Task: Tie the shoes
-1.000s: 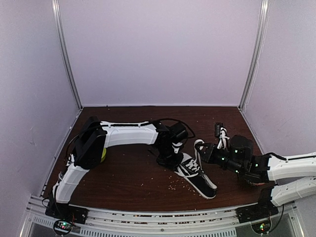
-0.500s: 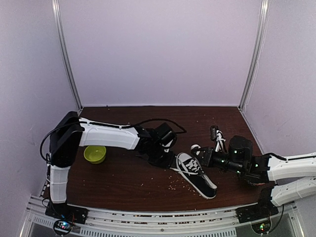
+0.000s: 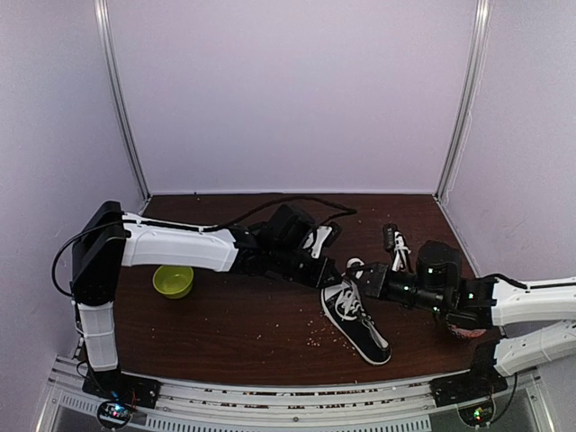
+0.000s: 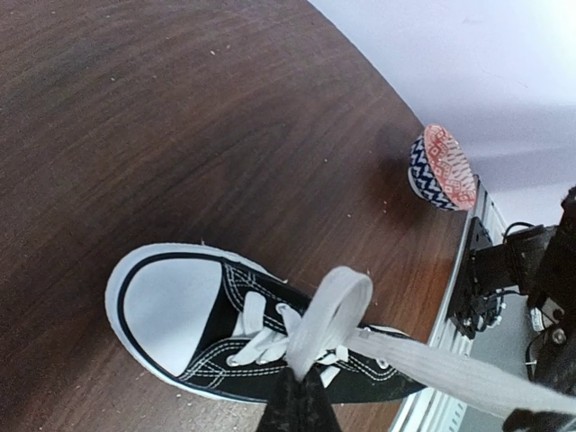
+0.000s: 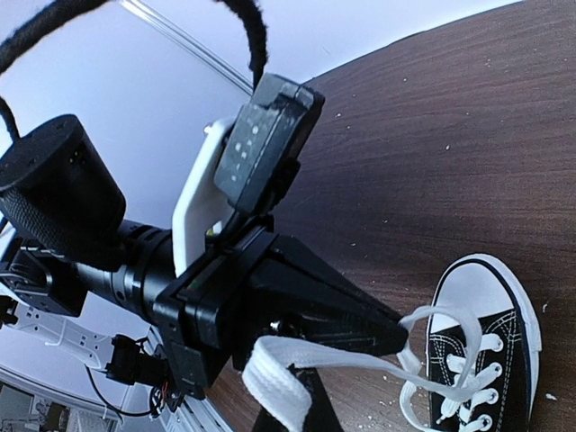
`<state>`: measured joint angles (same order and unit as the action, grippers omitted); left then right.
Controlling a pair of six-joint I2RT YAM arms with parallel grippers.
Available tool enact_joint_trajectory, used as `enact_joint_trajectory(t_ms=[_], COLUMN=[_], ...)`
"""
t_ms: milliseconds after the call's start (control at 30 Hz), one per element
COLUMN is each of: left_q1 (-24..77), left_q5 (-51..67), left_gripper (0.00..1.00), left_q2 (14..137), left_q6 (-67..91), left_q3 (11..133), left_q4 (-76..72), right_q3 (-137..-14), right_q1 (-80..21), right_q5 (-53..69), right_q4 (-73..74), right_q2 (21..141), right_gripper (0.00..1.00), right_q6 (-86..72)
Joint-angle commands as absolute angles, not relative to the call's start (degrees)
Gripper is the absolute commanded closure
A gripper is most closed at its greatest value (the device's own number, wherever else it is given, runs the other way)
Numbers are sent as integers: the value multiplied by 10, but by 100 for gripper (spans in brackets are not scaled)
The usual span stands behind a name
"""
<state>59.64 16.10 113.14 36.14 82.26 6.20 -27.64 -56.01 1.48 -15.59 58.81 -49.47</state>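
The shoe (image 3: 357,321) lies on its sole at the middle right of the dark wood surface (image 3: 234,328), white toe cap pointing away from the near edge. Both arms are gathered just above its tongue. The left pincer (image 4: 300,385) is pinched shut at the base of a loop in the white laces (image 4: 331,301). The loop stands up off the eyelets, plain to see from the left wrist. From that pinch a flat strand runs off tight to the right pincer (image 5: 292,396), which looks clamped on it. Only one finger shows under the lace there, so I judge that grip from the tension.

How will this handle? The laces are flat woven tape — soft and limp, with no stiffness of their own. A loop should hold its shape only while it is pinched, and it will likely flop the moment a grip lets go. The weave should give decent friction, so a firm pinch ought not to slip.

The shoe itself looks light. With canvas uppers and nothing pinning it down, a hard pull on the laces will probably drag or tip it rather than tighten anything. The best hold seems to be low on the loop, close to the knot point, with the free strand taken close in — less slack to wander.
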Motion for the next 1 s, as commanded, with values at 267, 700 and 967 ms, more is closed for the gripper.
enact_joint_trajectory(t_ms=[267, 700, 967], left_q1=[590, 548, 532], left_q5=[181, 200, 189], left_gripper=[100, 100, 100], left_q2=[1132, 1103, 1066], left_q6=[346, 383, 394], left_q3=[797, 731, 666], left_q4=[28, -29, -50], right_q3=[-283, -175, -142], right_q1=[-565, -565, -565], right_q5=[-112, -106, -103], right_q4=[-114, -9, 38], right_q2=[560, 598, 589], right_gripper=[100, 99, 67], right_q6=[-542, -670, -674])
